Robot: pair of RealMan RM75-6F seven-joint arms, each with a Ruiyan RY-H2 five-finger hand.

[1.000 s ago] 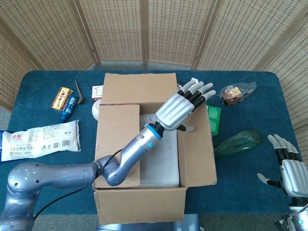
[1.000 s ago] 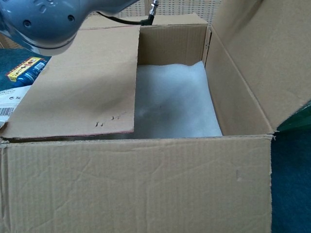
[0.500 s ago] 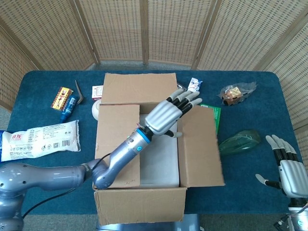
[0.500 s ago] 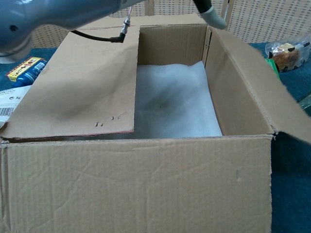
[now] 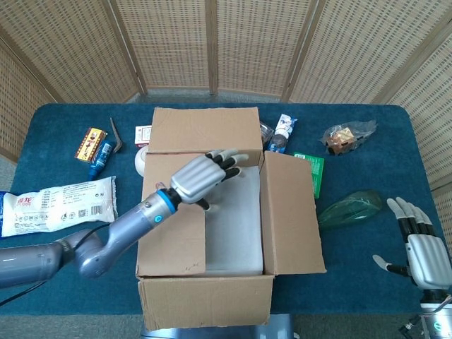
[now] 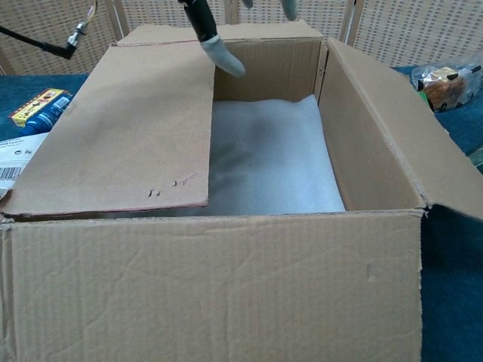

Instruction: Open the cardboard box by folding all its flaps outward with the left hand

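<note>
A cardboard box (image 5: 226, 226) sits mid-table on the blue tablecloth (image 5: 63, 247), its right flap (image 5: 291, 212) and far flap (image 5: 205, 128) folded outward while the left flap (image 5: 173, 212) lies flat over the opening. The left hand (image 5: 201, 176), fingers spread and holding nothing, hovers at that flap's inner edge (apparently placed to hook under and lift it). The right hand (image 5: 421, 248) rests open near the table's corner, clear of the work.
</note>
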